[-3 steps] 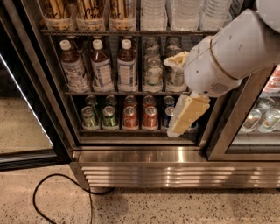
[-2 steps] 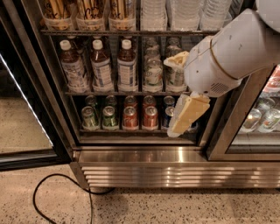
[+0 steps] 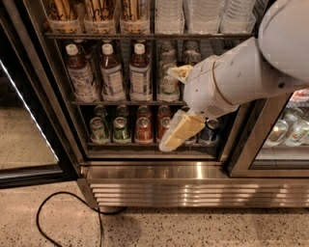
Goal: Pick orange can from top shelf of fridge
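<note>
The gripper [image 3: 168, 108], spread wide and empty, has slid a little left before the 2 lower racks [image 3: 120, 102] of the fridge [image 3: 193, 183], well below the orange can [image 3: 130, 9] on the top shelf [image 3: 111, 35], upper left, so the upward reach is not yet begun.

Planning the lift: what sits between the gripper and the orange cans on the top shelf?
Camera view: a rack of bottles stands between the gripper, down by the short cans, and the orange can.
</note>
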`<state>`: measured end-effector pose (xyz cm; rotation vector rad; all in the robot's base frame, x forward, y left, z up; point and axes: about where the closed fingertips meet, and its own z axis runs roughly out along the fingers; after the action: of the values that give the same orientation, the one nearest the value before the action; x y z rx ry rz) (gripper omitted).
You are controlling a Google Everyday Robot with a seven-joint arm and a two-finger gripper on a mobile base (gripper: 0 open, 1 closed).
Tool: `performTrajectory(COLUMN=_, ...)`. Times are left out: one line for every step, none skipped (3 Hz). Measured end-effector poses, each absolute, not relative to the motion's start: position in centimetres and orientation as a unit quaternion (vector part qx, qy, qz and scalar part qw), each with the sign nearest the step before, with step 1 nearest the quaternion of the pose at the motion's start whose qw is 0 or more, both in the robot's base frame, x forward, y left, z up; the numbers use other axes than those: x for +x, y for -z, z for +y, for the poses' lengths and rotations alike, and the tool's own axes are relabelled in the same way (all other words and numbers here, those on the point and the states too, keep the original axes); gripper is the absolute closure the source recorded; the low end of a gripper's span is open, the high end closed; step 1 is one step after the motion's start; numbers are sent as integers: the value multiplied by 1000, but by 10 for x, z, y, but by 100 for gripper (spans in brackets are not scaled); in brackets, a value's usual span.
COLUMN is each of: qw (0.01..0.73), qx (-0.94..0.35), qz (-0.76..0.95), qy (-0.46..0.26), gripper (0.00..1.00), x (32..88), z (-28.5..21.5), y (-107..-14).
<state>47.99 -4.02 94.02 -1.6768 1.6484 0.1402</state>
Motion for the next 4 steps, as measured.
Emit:
performTrajectory(qw=434, qx=-630, qz=640, qy=-72, gripper=0, x=503, z=-5, y=-936)
performTrajectory(qw=486, qx=-600, qz=631, qy=-82, gripper=0, x=523, z=29, y=-940)
performTrajectory(qw=528, qx=-571, qz=622, qy=-91, gripper=0, x=540, z=53, y=-948)
performTrajectory(qw=562, qx=-549, qz=612, qy=-86, gripper=0, x=553, z=73, y=-961)
